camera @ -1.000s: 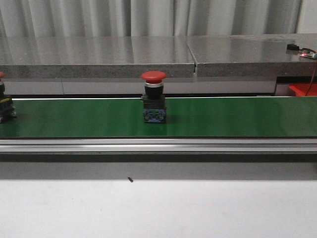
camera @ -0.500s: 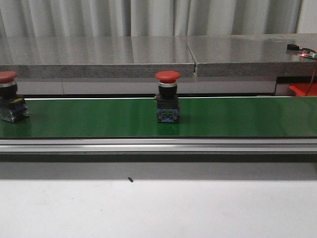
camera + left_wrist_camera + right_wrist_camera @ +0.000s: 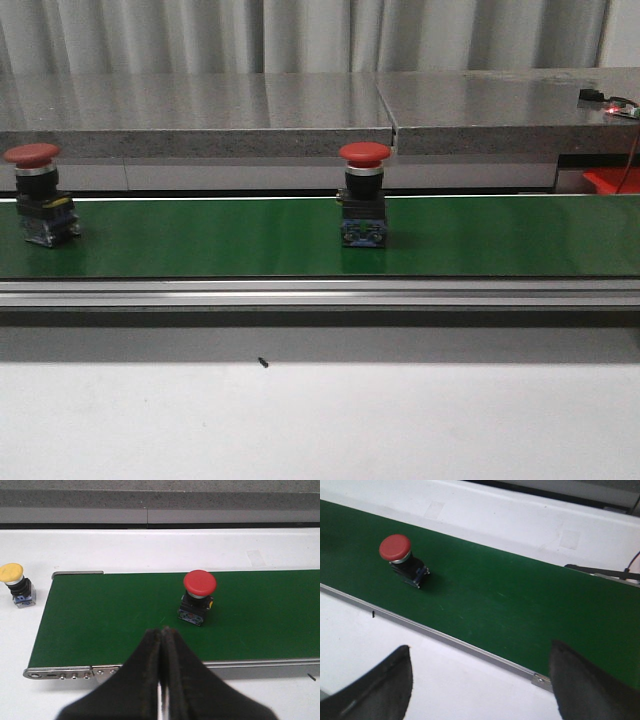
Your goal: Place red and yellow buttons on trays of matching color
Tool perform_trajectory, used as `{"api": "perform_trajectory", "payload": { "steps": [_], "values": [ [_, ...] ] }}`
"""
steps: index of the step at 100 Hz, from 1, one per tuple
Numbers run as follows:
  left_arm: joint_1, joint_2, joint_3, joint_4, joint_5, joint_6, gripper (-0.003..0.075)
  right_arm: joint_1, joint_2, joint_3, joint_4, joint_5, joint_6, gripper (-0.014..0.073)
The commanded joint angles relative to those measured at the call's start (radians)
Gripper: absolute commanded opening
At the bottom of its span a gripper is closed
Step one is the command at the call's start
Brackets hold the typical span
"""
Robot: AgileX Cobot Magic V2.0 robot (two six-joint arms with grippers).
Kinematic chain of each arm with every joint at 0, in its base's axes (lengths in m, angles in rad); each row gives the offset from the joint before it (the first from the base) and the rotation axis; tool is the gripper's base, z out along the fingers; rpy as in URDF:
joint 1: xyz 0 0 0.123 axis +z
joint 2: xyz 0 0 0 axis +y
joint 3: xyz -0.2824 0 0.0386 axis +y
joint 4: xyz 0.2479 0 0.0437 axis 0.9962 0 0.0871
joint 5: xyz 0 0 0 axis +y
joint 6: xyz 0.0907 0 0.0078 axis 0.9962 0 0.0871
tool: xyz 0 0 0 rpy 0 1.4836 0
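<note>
Pre-grasp stage: two red buttons [image 3: 364,195] [image 3: 32,195] upright on conveyor belt [image 3: 200,240]. Left hand [image 3: 161,645] closed, empty; right hand [image 3: 480,680] wide. Next: timed pickup.

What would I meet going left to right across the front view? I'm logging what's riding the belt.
Red button at the left end of the green belt → second red button near the middle → red tray at the right edge.
</note>
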Motion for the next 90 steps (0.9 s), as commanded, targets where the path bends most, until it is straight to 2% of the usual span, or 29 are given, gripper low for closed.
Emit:
{"api": "perform_trajectory", "payload": {
  "steps": [1, 54, 90],
  "values": [
    [-0.008, -0.003, -0.027, -0.010, -0.072, 0.001, -0.0020, 0.031, 0.070, -0.070, 0.027, -0.033, -0.016, 0.0551],
    [-0.008, -0.003, -0.027, -0.010, -0.072, 0.001, -0.0020, 0.267, 0.446, -0.229, -0.061, -0.102, -0.016, 0.0551],
    [-0.008, -0.003, -0.027, -0.010, -0.072, 0.001, -0.0020, 0.302, 0.585, -0.314, -0.064, -0.118, -0.015, 0.0551]
  ]
}}
